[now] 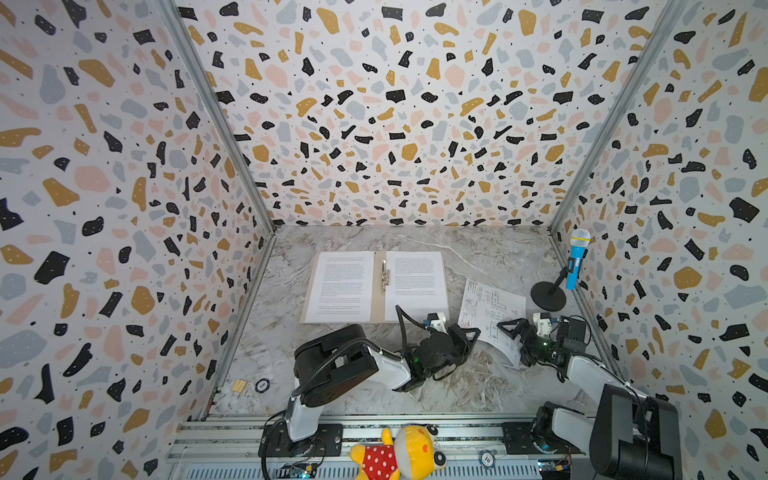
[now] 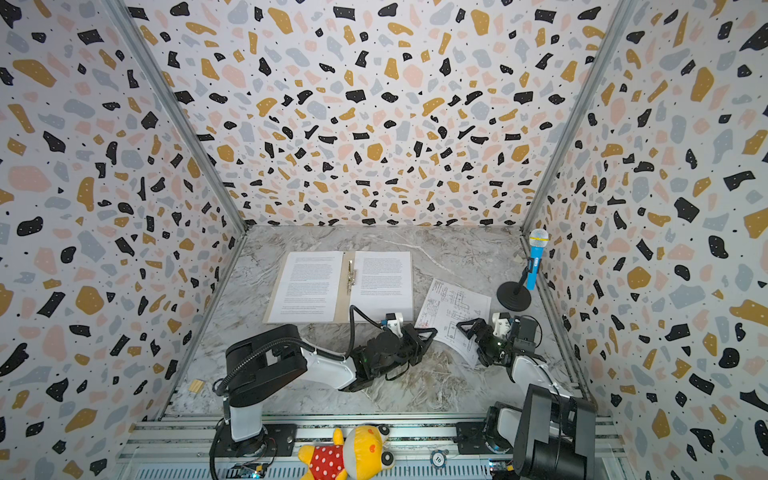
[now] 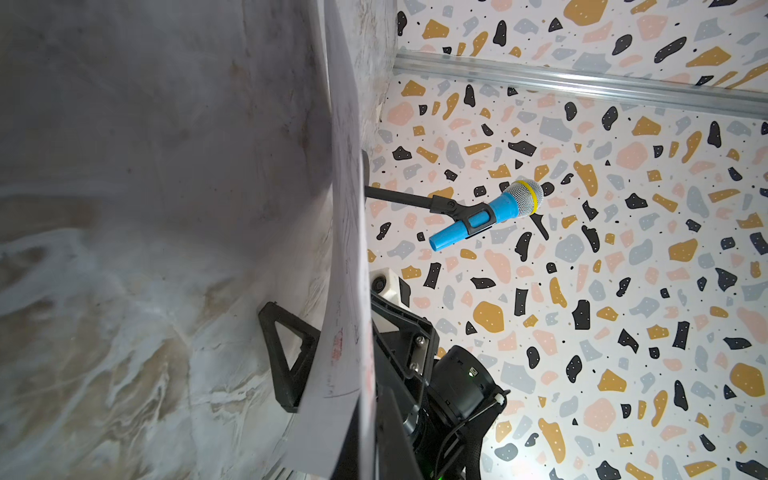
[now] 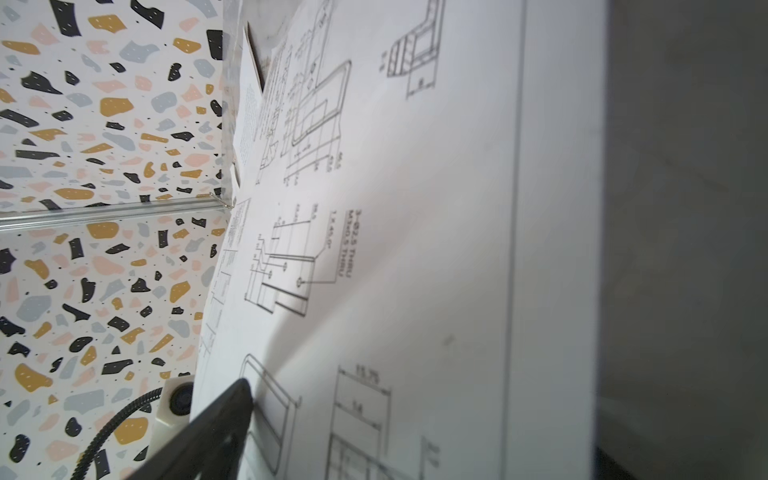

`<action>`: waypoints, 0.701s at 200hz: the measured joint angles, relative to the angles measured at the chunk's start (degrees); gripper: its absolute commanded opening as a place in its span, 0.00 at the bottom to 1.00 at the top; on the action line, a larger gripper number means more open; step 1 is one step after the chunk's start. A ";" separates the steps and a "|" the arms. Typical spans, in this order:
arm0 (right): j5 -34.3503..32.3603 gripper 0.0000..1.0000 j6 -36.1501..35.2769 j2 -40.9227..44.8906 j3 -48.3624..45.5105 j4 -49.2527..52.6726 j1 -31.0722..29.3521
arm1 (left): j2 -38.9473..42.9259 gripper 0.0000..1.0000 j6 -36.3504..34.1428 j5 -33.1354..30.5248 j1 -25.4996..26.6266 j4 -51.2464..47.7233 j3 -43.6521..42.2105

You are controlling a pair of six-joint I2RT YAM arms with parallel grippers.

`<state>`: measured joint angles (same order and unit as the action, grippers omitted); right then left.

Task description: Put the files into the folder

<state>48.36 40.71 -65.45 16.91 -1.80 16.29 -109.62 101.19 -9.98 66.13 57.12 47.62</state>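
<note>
The tan folder (image 1: 377,301) lies open at the back of the table, its metal clip (image 1: 385,274) at the spine. Two files of dense text rest on it, one on the left flap (image 1: 340,286) and one on the right flap (image 1: 415,282). The third file, a sheet of line drawings (image 1: 490,307) (image 4: 395,249), lies right of the folder with its near part lifted and curled. My left gripper (image 1: 473,333) is shut on that sheet's left edge (image 3: 345,208). My right gripper (image 1: 513,332) is open, one finger (image 3: 286,357) under the sheet and the other above it.
A blue microphone (image 1: 577,259) on a black round-based stand (image 1: 548,296) stands by the right wall, close to the right arm. A wooden block (image 1: 239,385) and a round chip (image 1: 262,385) lie at the front left. A yellow plush toy (image 1: 399,453) sits on the front rail.
</note>
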 measured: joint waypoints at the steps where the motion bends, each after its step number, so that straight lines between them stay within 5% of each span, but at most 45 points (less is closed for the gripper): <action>1: 0.11 0.95 0.07 0.02 -0.04 -0.04 0.04 | 0.07 0.00 -0.04 0.00 -0.02 -0.04 0.00; 41: 2.91 0.93 0.76 0.31 -1.01 -1.18 1.42 | 1.22 0.00 -1.27 0.07 -1.05 -1.16 0.00; 140: 7.67 0.63 4.37 -3.93 -3.98 -8.96 3.26 | 1.22 0.00 -2.16 3.04 -1.09 -2.19 -2.38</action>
<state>56.03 45.08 -69.38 12.93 -10.76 19.55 -108.40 99.02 -6.94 65.04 54.94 45.23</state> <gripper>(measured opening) 0.678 0.047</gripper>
